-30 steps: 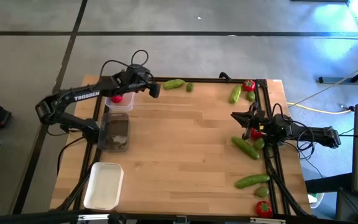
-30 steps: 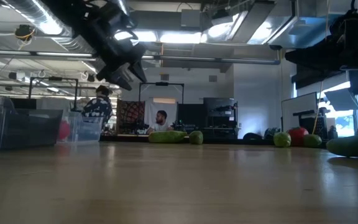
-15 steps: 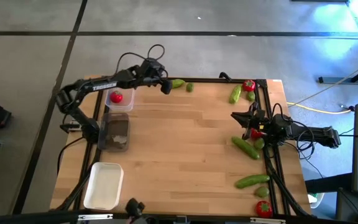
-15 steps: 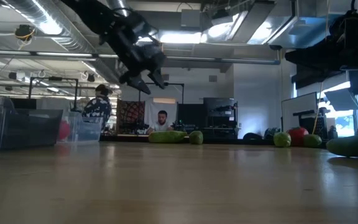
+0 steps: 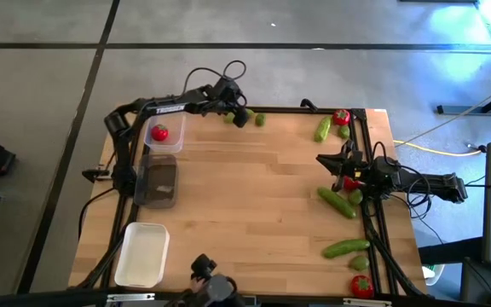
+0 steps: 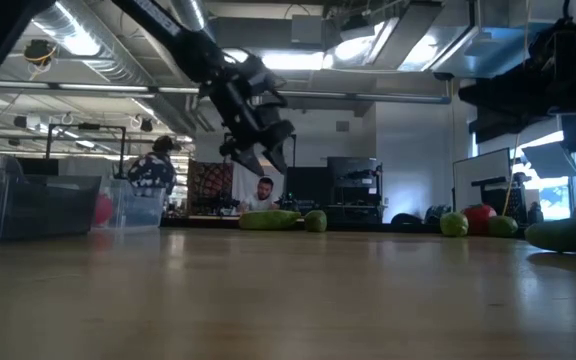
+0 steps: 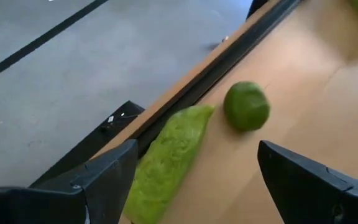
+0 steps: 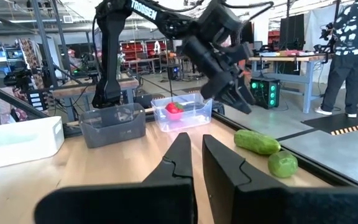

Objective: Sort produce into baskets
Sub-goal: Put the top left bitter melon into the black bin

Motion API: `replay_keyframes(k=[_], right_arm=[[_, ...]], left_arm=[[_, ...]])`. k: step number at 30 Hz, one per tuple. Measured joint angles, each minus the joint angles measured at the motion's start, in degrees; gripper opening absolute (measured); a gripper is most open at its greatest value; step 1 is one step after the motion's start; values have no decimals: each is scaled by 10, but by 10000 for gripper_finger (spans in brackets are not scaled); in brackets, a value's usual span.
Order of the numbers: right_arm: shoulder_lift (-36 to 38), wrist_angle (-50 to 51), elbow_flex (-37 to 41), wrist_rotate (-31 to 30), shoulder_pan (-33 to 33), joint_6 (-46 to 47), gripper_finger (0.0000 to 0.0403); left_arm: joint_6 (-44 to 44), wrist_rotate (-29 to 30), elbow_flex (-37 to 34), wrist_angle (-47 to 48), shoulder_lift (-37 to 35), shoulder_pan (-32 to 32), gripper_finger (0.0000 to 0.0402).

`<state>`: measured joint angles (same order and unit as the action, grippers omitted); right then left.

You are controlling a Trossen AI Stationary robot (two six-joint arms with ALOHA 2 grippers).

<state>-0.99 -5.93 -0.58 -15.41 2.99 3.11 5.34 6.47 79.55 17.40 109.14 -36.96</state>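
Your left tool (image 7: 191,180) hangs released, fingers spread, right over the cucumber (image 7: 166,162). I'd call this the reach step, nothing grasped. Next: drop straight down, straddle it, clench. The lime (image 7: 246,106) sits just past it. Watch the worktop (image 5: 254,196) rim rail touching the cucumber's far side: little finger room there, plenty on the near side. Right tool (image 8: 194,162) waits well apart, fingers nearly together, empty.

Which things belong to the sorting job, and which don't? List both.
Job: cucumber and lime under the open left gripper; tomato in a clear basket; white basket; right gripper.
Lying about: yellow cable.
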Motion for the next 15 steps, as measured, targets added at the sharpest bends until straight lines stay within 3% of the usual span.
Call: replay_keyframes(k=[15], right_arm=[[0, 1, 0, 0, 0, 0, 19]], left_arm=[[-122, 16, 0, -14, 87, -22, 328]])
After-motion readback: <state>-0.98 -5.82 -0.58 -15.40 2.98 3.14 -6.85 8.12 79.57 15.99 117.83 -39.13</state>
